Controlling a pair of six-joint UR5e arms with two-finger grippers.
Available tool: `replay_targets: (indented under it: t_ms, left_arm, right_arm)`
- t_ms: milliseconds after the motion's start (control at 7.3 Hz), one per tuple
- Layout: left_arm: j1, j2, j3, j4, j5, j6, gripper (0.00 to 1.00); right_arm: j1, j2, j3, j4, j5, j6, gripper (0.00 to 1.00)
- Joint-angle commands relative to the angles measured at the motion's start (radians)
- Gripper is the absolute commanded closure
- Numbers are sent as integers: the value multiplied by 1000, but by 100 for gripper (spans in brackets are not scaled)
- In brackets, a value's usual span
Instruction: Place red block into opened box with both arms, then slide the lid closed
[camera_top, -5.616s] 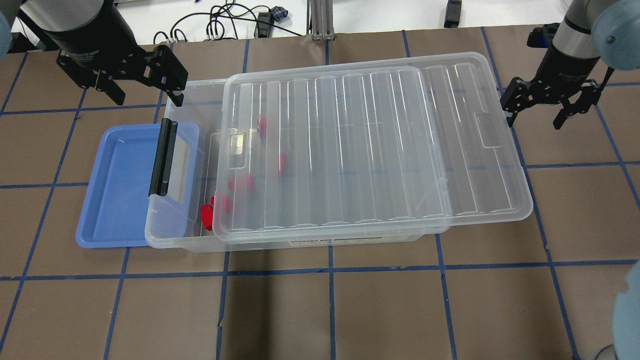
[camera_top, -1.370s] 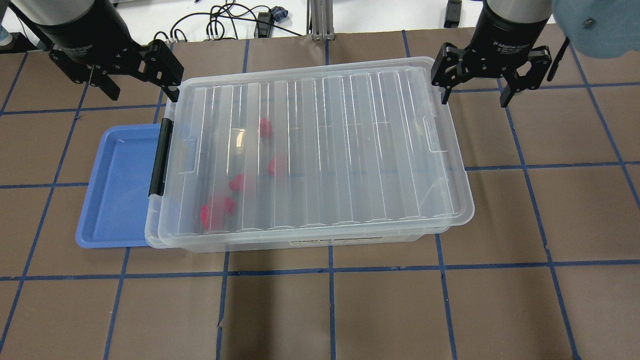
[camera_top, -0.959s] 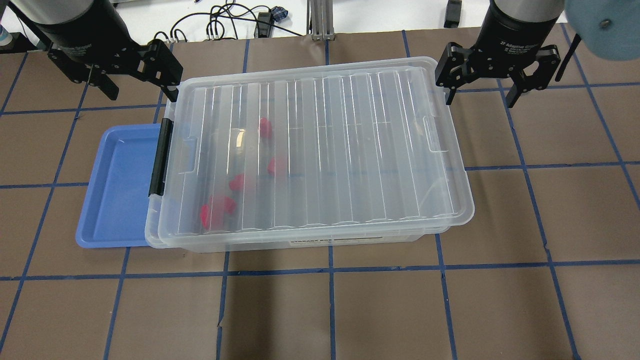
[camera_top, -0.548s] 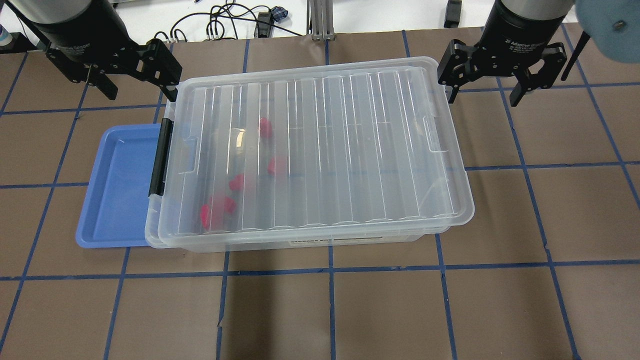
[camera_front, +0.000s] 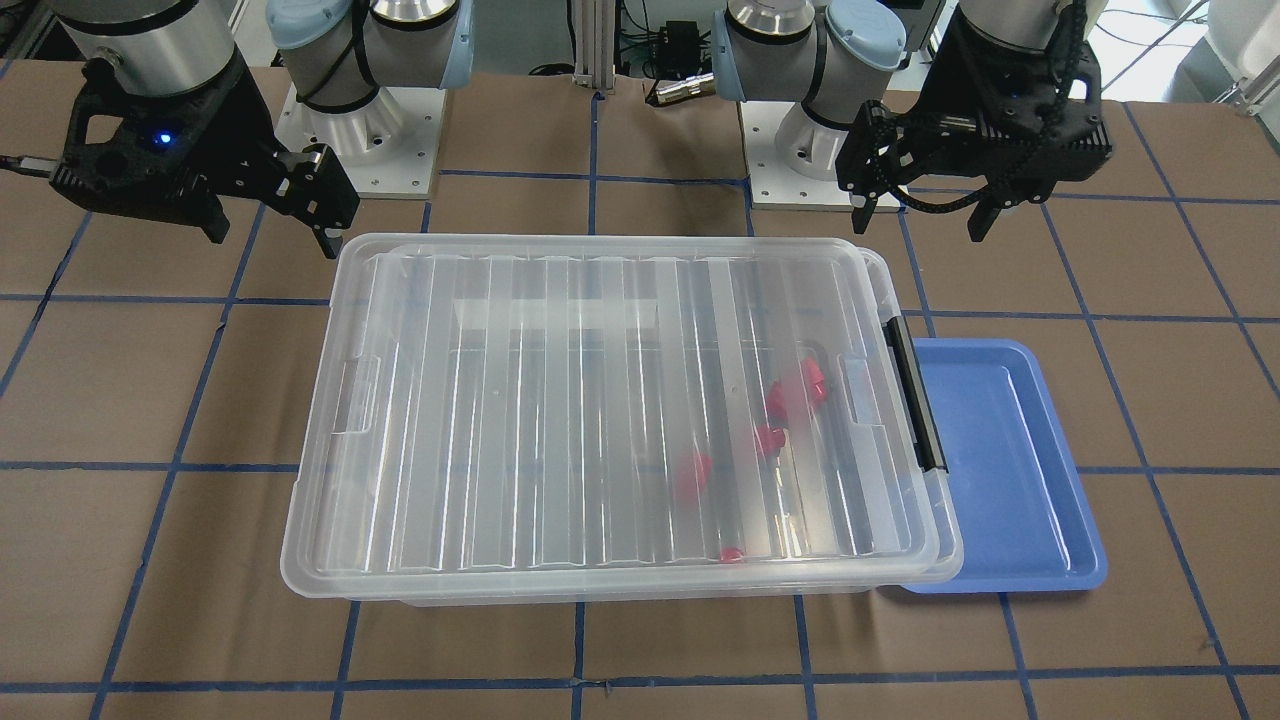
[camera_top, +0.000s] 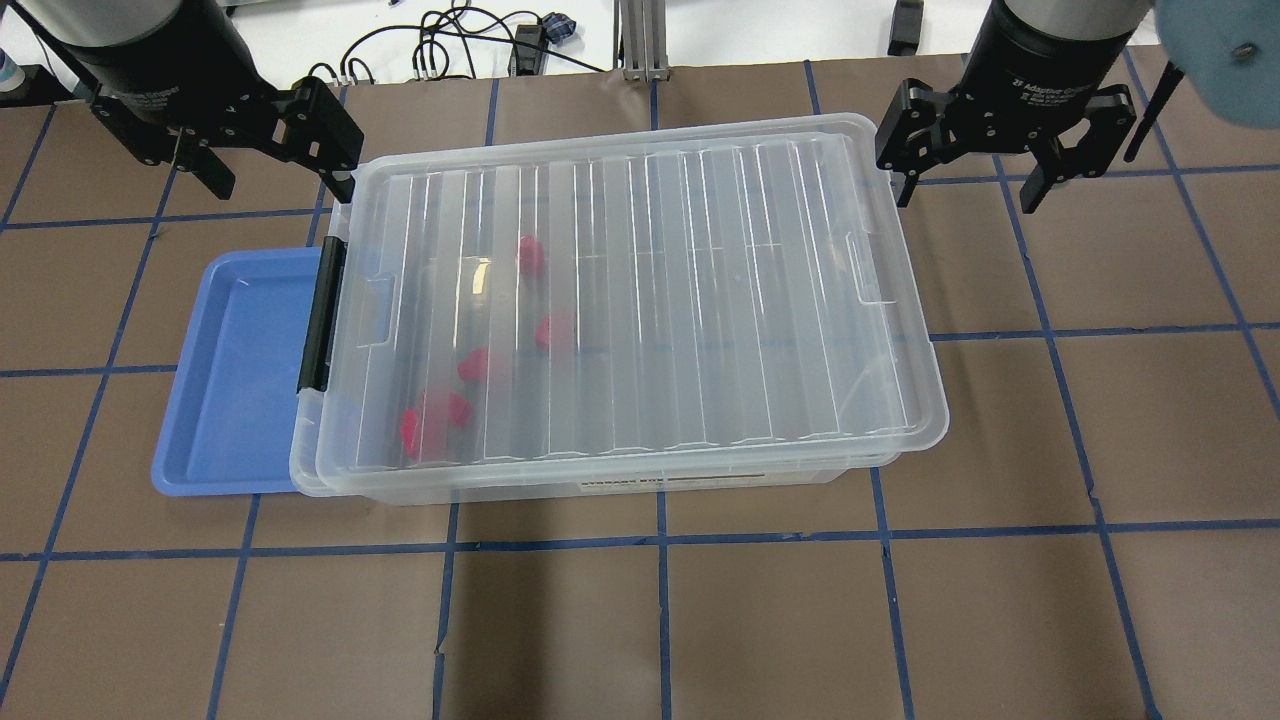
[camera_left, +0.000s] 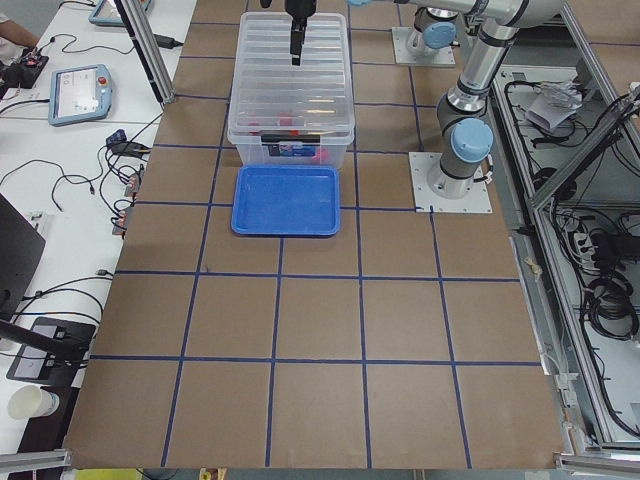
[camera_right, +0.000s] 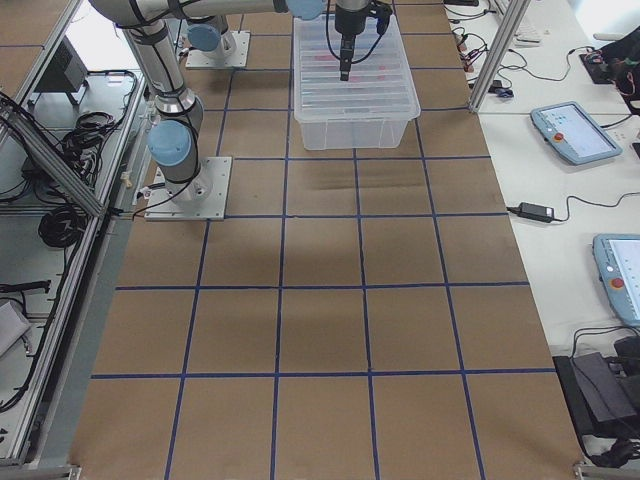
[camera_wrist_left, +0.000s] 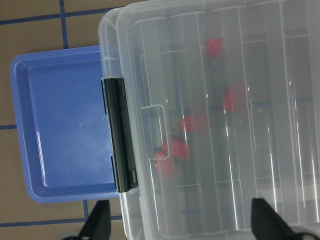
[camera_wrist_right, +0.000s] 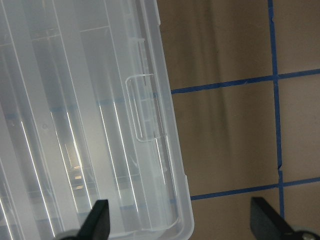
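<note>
Both the left gripper (camera_top: 282, 185) and right gripper (camera_top: 966, 198) hang wide open, empty; the lid (camera_top: 640, 300) looks light, bendy and slick, so I'd push at a handle recess (camera_top: 868, 268).

A shallow blue tray (camera_top: 235, 370) lay flat on the brown table (camera_top: 660, 630) gridded with blue tape lines (camera_top: 662, 541), black cables (camera_top: 440, 45) coiled beyond its far edge, and a paper cup (camera_left: 28, 403) stood on a white side bench (camera_left: 70, 200)

Red blocks (camera_top: 432, 420) blurred under lid (camera_top: 700, 300); blue tray (camera_top: 230, 370) partly hidden by box (camera_top: 520, 489).
</note>
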Motion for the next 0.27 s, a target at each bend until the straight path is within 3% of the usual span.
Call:
replay_targets:
  t_ms: [0, 137]
  left_arm:
    - [0, 0, -1, 0, 0, 0, 0]
    - [0, 0, -1, 0, 0, 0, 0]
  right_arm:
    - [0, -7, 2, -1, -2, 1, 0]
    - [0, -7, 2, -3, 0, 1, 0]
